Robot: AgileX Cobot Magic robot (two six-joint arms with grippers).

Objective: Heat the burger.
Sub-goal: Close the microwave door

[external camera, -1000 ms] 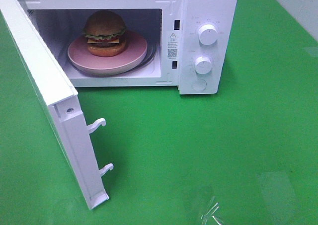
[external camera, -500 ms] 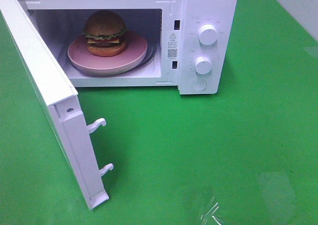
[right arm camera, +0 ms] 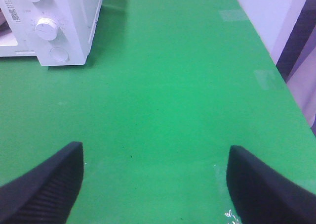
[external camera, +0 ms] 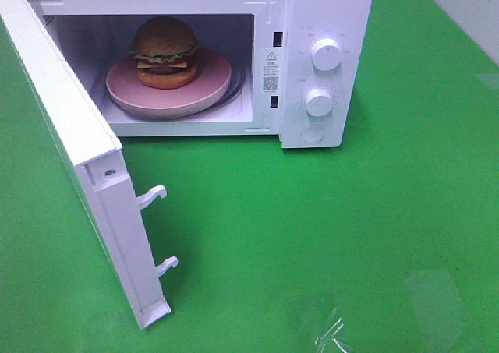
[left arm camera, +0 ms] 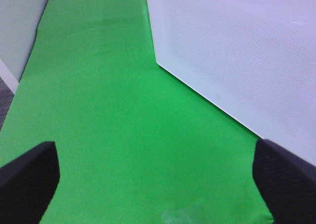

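The burger (external camera: 164, 51), with a golden-brown bun, lettuce, cheese and patty, sits on a round pink plate (external camera: 204, 89) inside the white microwave (external camera: 326, 10). The microwave door (external camera: 74, 142) stands wide open, swung toward the front left. Neither gripper shows in the high view. My left gripper (left arm camera: 157, 179) is open and empty above the green mat, beside the door's outer panel (left arm camera: 247, 56). My right gripper (right arm camera: 155, 184) is open and empty over the mat, well away from the microwave's control panel (right arm camera: 47, 28).
The control panel carries two white knobs (external camera: 325, 54) and a round button (external camera: 312, 133). Two door latch hooks (external camera: 152, 195) stick out from the open door's edge. The green mat (external camera: 327, 228) covers the table. Clear tape patches (external camera: 327, 330) lie near the front edge.
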